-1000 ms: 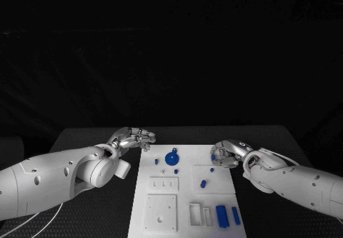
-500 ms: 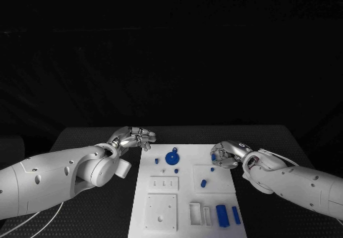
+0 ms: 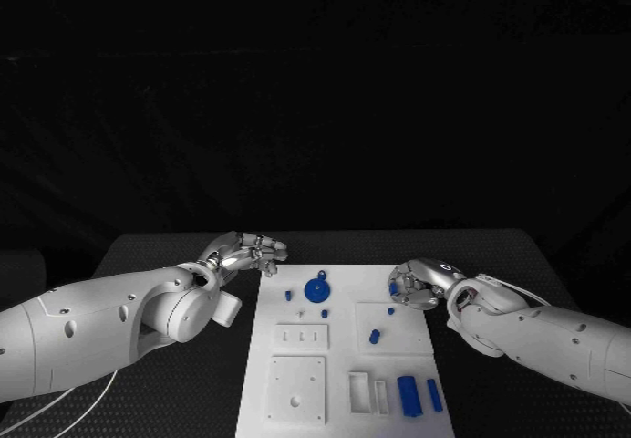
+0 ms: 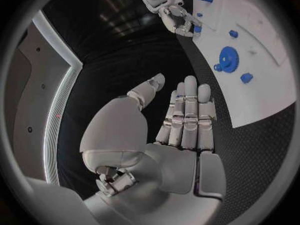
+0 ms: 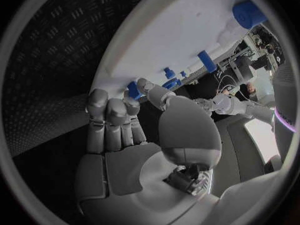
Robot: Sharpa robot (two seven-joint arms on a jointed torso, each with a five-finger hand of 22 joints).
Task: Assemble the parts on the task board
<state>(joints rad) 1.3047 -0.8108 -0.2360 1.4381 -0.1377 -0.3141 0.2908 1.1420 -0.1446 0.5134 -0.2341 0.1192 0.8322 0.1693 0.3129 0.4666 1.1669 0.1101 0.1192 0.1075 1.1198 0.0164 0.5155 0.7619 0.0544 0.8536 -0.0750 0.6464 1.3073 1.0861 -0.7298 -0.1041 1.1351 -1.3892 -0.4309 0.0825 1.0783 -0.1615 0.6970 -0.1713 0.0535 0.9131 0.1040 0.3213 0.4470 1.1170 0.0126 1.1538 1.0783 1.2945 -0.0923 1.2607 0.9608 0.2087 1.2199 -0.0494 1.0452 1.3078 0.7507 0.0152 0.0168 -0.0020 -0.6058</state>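
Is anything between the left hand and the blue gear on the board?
Nothing visible. The left hand hovers over the black table beside the task board's far left corner, holding nothing; only a small blue peg lies near that path to the blue gear.

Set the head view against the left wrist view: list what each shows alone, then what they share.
Head view alone: the near end of the task board, with two long blue bars lying there. Left wrist view alone: the left hand from behind, palm bare, fingers straight and side by side, holding nothing. Shared: the blue gear on the board and the right hand at a small blue part on the board's edge.
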